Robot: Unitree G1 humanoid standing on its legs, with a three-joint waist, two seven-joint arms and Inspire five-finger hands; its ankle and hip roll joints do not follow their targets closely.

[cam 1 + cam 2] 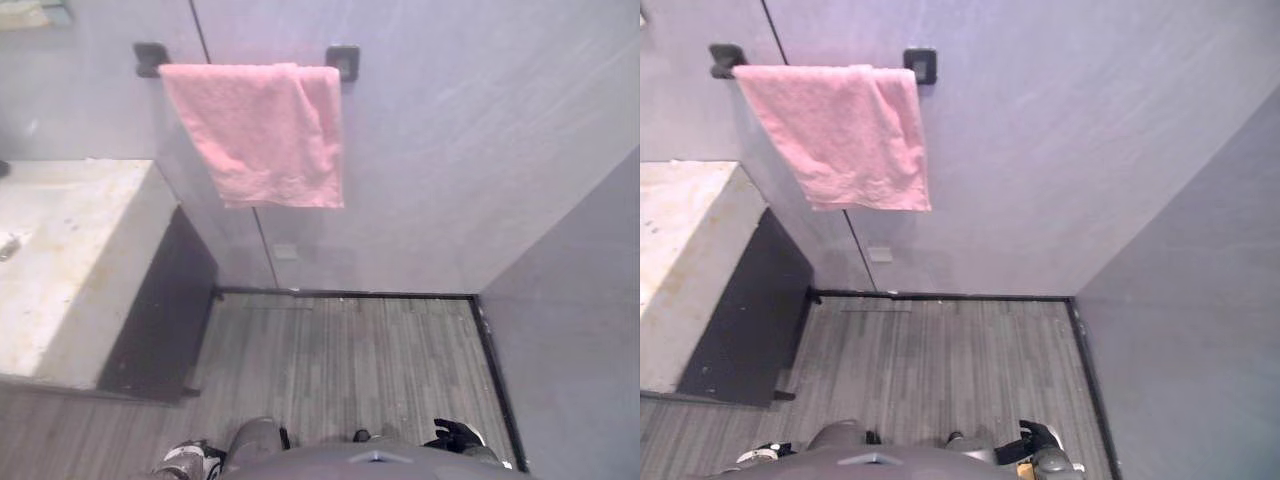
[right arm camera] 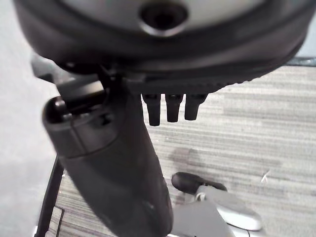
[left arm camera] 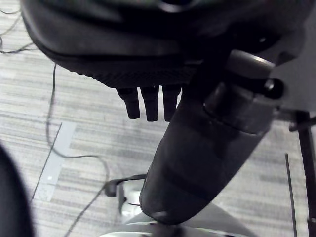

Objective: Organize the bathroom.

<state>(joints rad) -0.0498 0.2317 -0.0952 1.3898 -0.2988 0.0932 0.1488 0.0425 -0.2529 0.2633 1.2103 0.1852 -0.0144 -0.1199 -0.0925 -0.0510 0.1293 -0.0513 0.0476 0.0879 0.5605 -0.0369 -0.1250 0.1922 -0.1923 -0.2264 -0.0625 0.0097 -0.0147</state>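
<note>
A grey wall (image 1: pixel 450 150) closes the far side of a bathroom with a striped grey plank floor (image 1: pixel 350 350), and a second grey wall runs along the right. On the far wall a dark towel bar (image 1: pixel 342 62) carries a pink towel (image 1: pixel 262 130), draped over it and hanging flat against the wall, its lower edge a little uneven and its right part folded double. To the left stands a washbasin counter (image 1: pixel 70 260) with a pale mottled stone top and a dark front panel; its right edge sits just below and left of the towel, apart from it. The left hand (image 3: pixel 148 101) hangs low over the floor with its fingers straight and relaxed, holding nothing. The right hand (image 2: pixel 170 106) hangs likewise over the planks, fingers straight, empty, thumb alongside. Both hands are well apart from the towel and the washbasin counter.
</note>
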